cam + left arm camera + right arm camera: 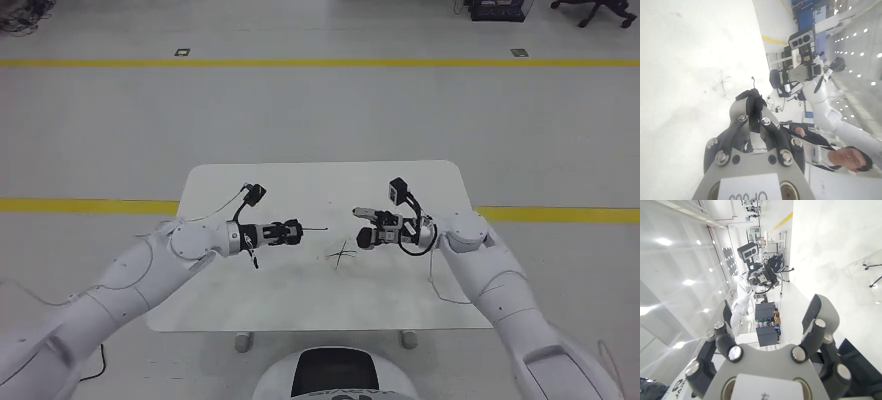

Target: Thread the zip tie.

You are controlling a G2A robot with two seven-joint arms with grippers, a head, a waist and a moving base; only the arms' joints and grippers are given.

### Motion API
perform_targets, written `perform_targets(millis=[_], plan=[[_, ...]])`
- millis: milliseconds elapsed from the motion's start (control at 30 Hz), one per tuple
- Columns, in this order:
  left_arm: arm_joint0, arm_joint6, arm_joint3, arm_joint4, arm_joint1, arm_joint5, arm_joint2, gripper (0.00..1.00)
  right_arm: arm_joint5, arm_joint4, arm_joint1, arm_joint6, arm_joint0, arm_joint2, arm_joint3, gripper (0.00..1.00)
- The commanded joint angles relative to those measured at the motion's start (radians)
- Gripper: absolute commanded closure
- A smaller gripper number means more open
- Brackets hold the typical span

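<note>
Over white table (300, 185), mid-left: L gripper (296, 232), fingers clamped tight on a black zip tie (315, 229). Thin end of tie poking out past fingertips, aimed twd R gripper (362, 225). Same grip from L wrist cam: L gripper (753, 98) pinched together on zip tie (754, 83), short tail w/ small rounded tip sticking out front. Opposite it, apart w/ a clear gap: R gripper, fingers spread wide, nothing btwn them. From R wrist cam: R gripper (772, 311) agape, pads facing each other; farther off, L gripper (772, 273) w/ zip tie (788, 270) held out sideways. On tabletop under that gap, a bit nearer robot: loose zip ties (342, 255), black, lying crossed over one another, touching neither gripper; visible too as thin dark strands (723, 83) beyond L fingertips
</note>
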Motion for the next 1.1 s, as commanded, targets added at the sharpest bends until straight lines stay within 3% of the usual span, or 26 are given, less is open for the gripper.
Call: perform_targets(millis=[0, 300, 367, 400, 600, 700, 900, 1067], plan=[[0.012, -0.053, 0.008, -0.042, -0.01, 0.0, -0.031, 1.0, -0.019, 0.004, -0.002, 0.027, 0.016, -0.011, 0.025, 0.0], [0.075, -0.197, 0.043, -0.081, -0.057, 0.0, -0.165, 1.0, -0.099, 0.058, -0.021, 0.129, 0.079, -0.065, 0.123, 0.0], [0.084, -0.231, 0.071, -0.066, -0.066, 0.0, -0.179, 1.0, -0.106, 0.07, -0.024, 0.147, 0.087, -0.072, 0.138, 0.0], [0.074, -0.213, 0.082, -0.021, -0.068, 0.0, -0.184, 1.0, -0.106, 0.07, -0.024, 0.147, 0.087, -0.072, 0.138, 0.0], [0.074, -0.213, 0.082, -0.021, -0.068, 0.0, -0.184, 1.0, -0.106, 0.07, -0.024, 0.147, 0.087, -0.072, 0.138, 0.0], [0.093, -0.245, 0.075, -0.099, -0.072, 0.003, -0.189, 1.0, -0.108, 0.073, -0.025, 0.133, 0.072, -0.075, 0.122, 0.0], [0.106, -0.386, 0.133, -0.28, -0.093, 0.024, -0.188, 1.0, -0.169, 0.078, -0.022, 0.172, 0.075, -0.08, 0.133, 0.0], [0.1, -0.466, 0.184, -0.372, -0.115, 0.032, -0.184, 1.0, -0.208, 0.091, -0.025, 0.203, 0.086, -0.088, 0.152, 0.0]])
